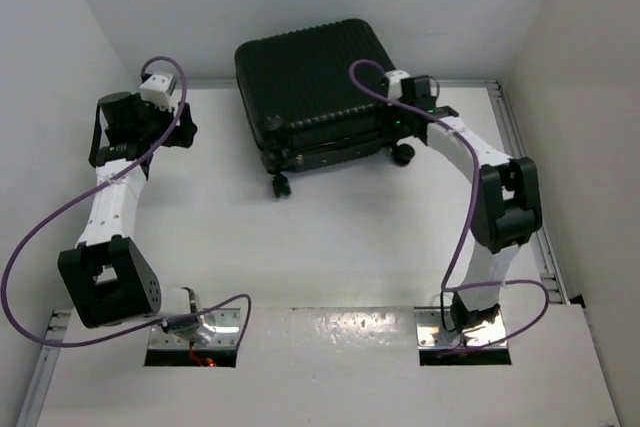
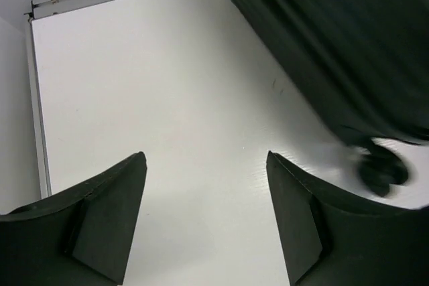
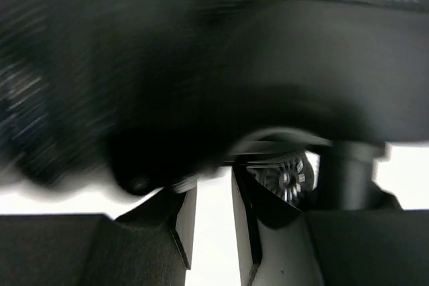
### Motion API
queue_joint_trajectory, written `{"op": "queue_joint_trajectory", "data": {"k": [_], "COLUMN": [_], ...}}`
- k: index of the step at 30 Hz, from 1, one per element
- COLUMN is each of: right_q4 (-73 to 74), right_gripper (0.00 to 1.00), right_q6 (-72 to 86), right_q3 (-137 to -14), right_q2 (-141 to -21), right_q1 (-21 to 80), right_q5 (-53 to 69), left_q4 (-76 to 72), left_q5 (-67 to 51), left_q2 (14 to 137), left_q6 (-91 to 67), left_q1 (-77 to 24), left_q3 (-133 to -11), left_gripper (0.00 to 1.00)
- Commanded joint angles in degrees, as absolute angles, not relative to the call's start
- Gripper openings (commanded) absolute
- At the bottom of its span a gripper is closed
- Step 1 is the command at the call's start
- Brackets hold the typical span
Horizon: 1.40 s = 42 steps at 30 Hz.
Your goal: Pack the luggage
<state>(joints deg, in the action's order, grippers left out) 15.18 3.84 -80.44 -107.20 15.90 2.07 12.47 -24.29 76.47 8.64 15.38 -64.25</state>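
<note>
Far back on table (image 1: 300, 247), closed luggage (image 1: 310, 87)

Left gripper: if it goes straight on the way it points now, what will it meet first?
Probably the bare white table; the large black ribbed suitcase lies to the right of the left gripper.

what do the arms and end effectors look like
The left arm and right arm have white links with chunky black joints, and a purple cable loops along each. The left end effector has black, wedge-shaped fingers; the right end effector is dark too.
</note>
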Motion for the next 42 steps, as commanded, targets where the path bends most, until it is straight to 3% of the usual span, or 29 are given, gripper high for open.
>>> {"op": "queue_joint_trajectory", "data": {"k": [1,9,12,13,15,16,23,27,36,42], "right_q4": [7.82,5.63,6.77,8.51,12.81,17.18,47.23,55.98,30.17,25.4], "right_gripper": [0.28,0.32,0.47,0.57,0.63,0.65,0.56,0.51,0.51,0.54], "right_q6": [3.34,-4.3,-2.82,-2.81,-6.76,-10.51,-47.48,-51.06,-27.9,-27.24], "right_q3": [-85.42,-87.54,-82.98,-78.79,-75.17,-73.32,-67.23,-68.65,-66.53,-61.79], "right_q2": [-105.2,-104.77,-99.6,-98.28,-92.65,-90.11,-85.15,-88.41,-93.07,-87.47], "right_q1": [2.32,-14.32,-17.58,-18.1,-17.84,-17.67,-22.59,-18.75,-0.45,-3.51], "right_q5": [-13.0,-10.46,3.56,16.48,23.61,33.21,50.7,51.59,46.51,47.63], "left_q4": [9.84,5.98,6.5,6.5,7.21,7.73,11.68,12.39,12.92,11.87], "left_q5": [-24.78,-33.04,-33.05,-34.0,-35.85,-38.38,-46.85,-43.69,-39.46,-38.94], "left_q2": [77.51,91.54,98.68,102.88,105.98,106.95,108.63,106.53,103.45,104.67], "left_q6": [11.33,13.62,10.64,8.63,7.21,7.21,12.48,13.18,14.33,13.8], "left_q1": [15.47,13.97,10.82,10.29,9.58,8.88,6.34,5.19,3.52,2.37], "left_q3": [-64.6,-72.49,-81.63,-86.0,-89.2,-89.99,-89.39,-87.54,-81.22,-81.74], "left_gripper": [0.78,0.83,0.83,0.83,0.82,0.82,0.8,0.78,0.78,0.78]}}
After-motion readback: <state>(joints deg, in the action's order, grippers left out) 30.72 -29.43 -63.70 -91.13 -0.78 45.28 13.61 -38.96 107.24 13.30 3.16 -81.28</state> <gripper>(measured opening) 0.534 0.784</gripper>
